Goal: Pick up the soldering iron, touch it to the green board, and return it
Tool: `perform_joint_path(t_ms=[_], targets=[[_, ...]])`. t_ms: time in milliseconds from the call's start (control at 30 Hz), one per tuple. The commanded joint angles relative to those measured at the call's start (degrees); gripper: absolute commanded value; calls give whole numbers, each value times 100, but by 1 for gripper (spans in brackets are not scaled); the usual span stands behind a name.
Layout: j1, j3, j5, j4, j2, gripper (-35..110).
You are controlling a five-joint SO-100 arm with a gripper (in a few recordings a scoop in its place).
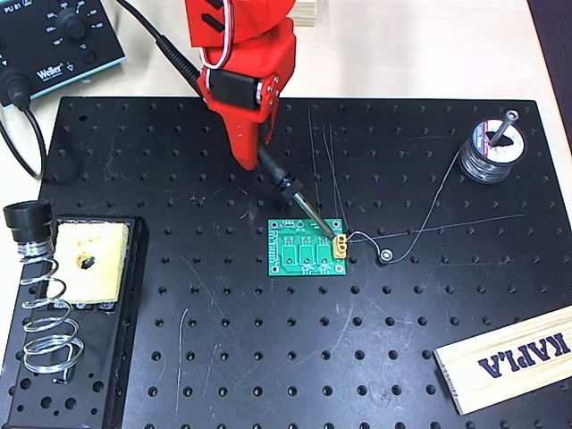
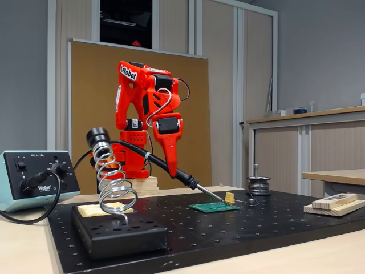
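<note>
My red gripper [image 1: 251, 159] is shut on the soldering iron [image 1: 286, 185], gripping its black handle; the fixed view shows the same gripper [image 2: 171, 169] pointing down with the soldering iron [image 2: 171, 169] slanting through it. The iron's silvery tip reaches down to the green board [image 1: 307, 248] and touches near the small yellow connector [image 1: 340, 241] at the board's right edge. Lying flat on the black perforated plate in the fixed view, the green board [image 2: 214, 207] meets the tip beside the connector [image 2: 229, 198]. The iron's black cable runs back to the station.
The coil stand [image 1: 43, 308] with yellow sponge [image 1: 89, 262] sits at the plate's left edge. A Weller station [image 1: 55, 37] is at the top left, a solder spool [image 1: 493, 150] at the right with wire trailing towards the board, and a wooden KAPLA block [image 1: 509, 359] at the lower right.
</note>
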Motion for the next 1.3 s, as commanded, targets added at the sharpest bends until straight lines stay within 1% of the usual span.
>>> perform_joint_path(t_ms=[0, 733, 1100, 1267], targets=[[-62, -272, -9, 53, 105, 0], [44, -149, -79, 185, 299, 0], [782, -70, -782, 949, 1195, 0], [879, -422, -1072, 1046, 1090, 0]])
